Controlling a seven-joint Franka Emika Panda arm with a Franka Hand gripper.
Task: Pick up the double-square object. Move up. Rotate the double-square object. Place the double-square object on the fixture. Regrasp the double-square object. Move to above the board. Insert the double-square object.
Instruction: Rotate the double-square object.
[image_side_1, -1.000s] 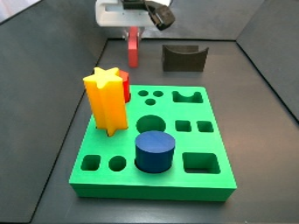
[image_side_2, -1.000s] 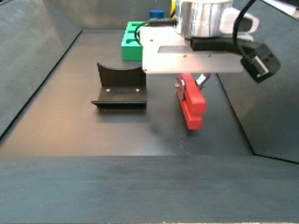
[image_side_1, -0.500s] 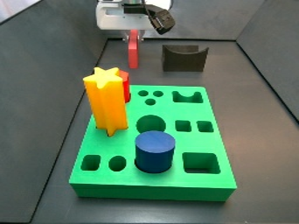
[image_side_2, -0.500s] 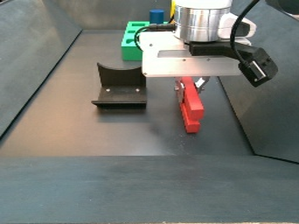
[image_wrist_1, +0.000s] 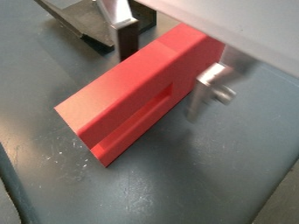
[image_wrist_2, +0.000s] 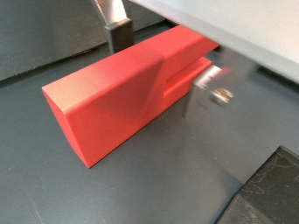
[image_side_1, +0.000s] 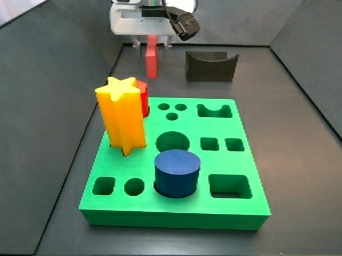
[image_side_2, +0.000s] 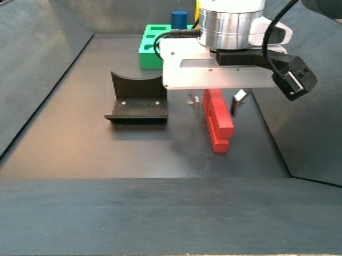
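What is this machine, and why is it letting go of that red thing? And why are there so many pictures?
It is a robot arm with a hand called a gripper. The gripper has two flat silver fingers that squeeze things. Right now they are letting go of a long red block, the double-square object, which stands on the dark floor.

Two pictures come from cameras standing beside the table. Two more come from cameras on the robot's wrist, so there the red block looks huge and close.

On the floor lies a green board full of holes. A yellow star and a blue cylinder stand in two of them. The small dark fixture stands near the gripper and is a resting stand for pieces. It looks like a shape-sorting toy.
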